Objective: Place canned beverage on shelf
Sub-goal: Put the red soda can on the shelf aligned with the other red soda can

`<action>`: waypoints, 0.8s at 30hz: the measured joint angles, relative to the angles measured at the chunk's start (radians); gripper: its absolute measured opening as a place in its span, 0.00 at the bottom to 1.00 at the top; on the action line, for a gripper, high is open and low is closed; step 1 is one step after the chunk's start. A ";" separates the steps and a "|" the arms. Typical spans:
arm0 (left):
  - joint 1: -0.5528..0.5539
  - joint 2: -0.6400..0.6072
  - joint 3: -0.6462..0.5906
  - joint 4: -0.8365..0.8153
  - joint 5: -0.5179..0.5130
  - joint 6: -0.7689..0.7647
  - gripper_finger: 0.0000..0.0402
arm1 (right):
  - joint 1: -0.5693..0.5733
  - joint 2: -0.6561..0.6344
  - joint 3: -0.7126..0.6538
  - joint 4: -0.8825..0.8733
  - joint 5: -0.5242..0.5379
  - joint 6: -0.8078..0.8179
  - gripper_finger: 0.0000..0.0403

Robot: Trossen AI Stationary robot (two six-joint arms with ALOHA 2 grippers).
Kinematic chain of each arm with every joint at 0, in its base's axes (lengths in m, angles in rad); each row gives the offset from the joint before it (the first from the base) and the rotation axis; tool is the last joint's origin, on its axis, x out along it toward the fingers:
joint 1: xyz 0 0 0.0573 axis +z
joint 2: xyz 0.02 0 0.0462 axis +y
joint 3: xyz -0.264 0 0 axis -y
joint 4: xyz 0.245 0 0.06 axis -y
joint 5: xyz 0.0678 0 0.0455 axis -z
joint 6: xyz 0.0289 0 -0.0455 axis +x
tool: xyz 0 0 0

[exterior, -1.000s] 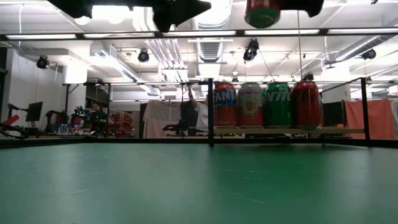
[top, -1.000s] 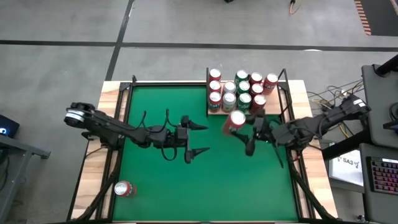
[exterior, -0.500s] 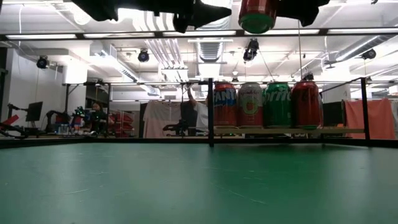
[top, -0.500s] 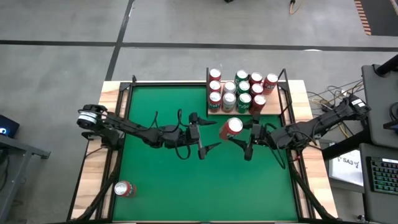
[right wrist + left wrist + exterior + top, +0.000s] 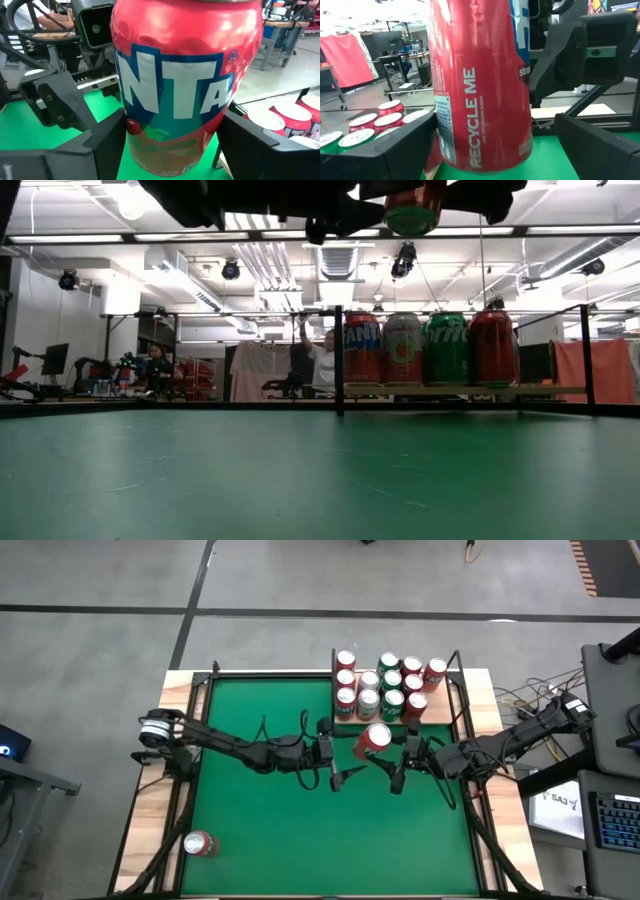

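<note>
Left gripper [image 5: 341, 753] has moved in from mid-table, fingers spread around the can [image 5: 375, 737] that the right gripper [image 5: 385, 755] clamps, high above the felt just in front of the shelf [image 5: 347, 718]. Looks like a handover. Contact unclear; free slot visible at the shelf's front right.

Held can's [image 5: 415, 205] top beyond frame edge

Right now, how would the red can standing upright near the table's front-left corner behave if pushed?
The red can stands upright on the green felt, so it would probably slide or tip, not roll. Its round metal wall looks smooth, likely slippery to grasp. Full or empty can't be told.
</note>
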 joint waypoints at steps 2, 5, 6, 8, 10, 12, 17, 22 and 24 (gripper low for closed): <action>0.001 0.010 0.012 -0.002 0.002 0.000 0.96 | 0.000 0.000 0.000 -0.001 0.001 0.009 0.65; 0.006 0.025 0.023 0.001 0.002 0.003 0.96 | 0.000 0.001 0.000 0.000 0.013 0.011 0.65; 0.008 0.030 0.026 0.005 0.002 0.004 0.96 | 0.000 0.001 0.000 0.001 0.017 0.011 0.65; 0.013 0.038 0.030 0.014 0.003 0.003 0.96 | 0.000 0.002 0.000 0.007 0.023 0.011 0.65; 0.017 0.045 0.035 0.026 0.009 0.003 0.96 | 0.000 0.002 0.000 0.015 0.022 0.013 0.65; 0.021 0.051 0.046 0.025 0.012 0.001 0.96 | 0.000 0.003 0.000 0.017 0.023 0.021 0.65; 0.023 0.081 0.085 0.025 0.012 -0.003 0.96 | 0.000 0.023 0.001 0.029 0.022 0.025 0.65; 0.023 0.092 0.088 0.023 0.007 -0.009 0.87 | 0.000 0.036 0.001 0.025 0.019 0.029 0.65; 0.024 0.092 0.088 0.017 0.005 -0.018 0.79 | 0.000 0.036 0.001 0.027 0.017 0.030 0.65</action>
